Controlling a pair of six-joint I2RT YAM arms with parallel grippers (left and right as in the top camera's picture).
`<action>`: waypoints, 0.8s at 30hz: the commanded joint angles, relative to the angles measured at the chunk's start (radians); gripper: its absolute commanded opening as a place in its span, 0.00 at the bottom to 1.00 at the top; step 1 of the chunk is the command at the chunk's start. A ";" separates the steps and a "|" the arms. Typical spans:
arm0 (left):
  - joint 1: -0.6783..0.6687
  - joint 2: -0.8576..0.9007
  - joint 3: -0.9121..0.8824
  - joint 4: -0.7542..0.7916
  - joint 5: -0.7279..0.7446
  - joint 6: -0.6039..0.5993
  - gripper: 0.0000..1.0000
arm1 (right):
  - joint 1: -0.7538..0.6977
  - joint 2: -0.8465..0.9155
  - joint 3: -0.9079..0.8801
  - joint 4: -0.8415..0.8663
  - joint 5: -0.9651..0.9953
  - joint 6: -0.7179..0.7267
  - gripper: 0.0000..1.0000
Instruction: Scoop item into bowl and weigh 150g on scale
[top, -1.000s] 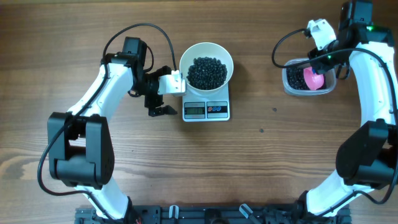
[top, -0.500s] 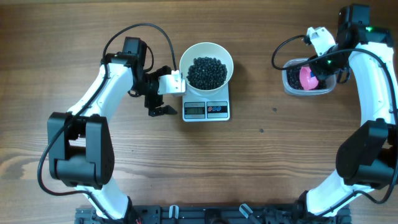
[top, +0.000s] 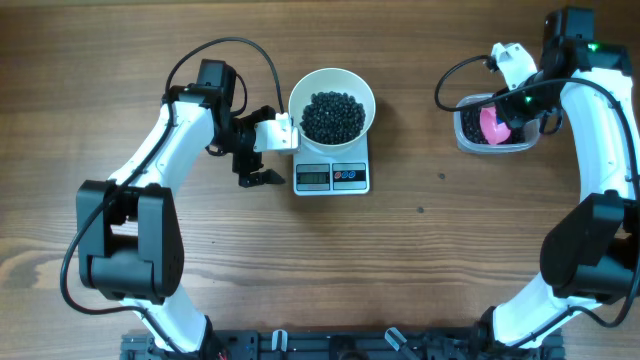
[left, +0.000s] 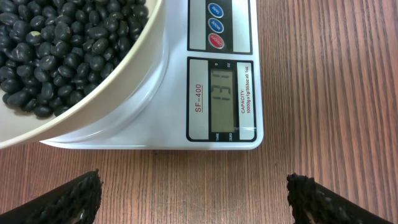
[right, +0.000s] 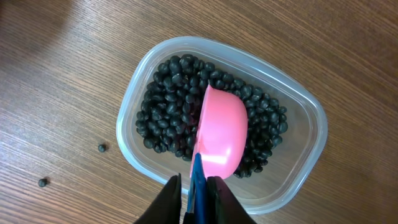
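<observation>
The pink scoop has slid a little to the left inside the clear tub since a second ago, carried by the right arm; nothing else has shifted. The black beans lie in two places. Most form a dark heap in the white bowl, which sits on the far part of the scale, leaving the grey display and round buttons clear at its near edge. The rest lie in the tub at the far right, well apart from the scale. The scoop rests on them there with its rounded back up. The right fingers pinch the scoop's thin blue handle between them. Two stray beans lie on the worktop just beside the tub. The left fingers stand spread wide and empty, just left of the scale and above the bare wood.
</observation>
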 joint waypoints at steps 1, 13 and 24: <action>0.003 0.011 -0.010 -0.001 0.019 -0.002 1.00 | -0.004 0.014 -0.013 0.014 -0.016 0.011 0.14; 0.003 0.011 -0.010 -0.001 0.019 -0.001 1.00 | -0.004 0.032 -0.032 0.047 -0.016 0.010 0.19; 0.003 0.011 -0.010 -0.001 0.019 -0.001 1.00 | -0.003 0.032 -0.034 0.051 -0.043 0.010 0.07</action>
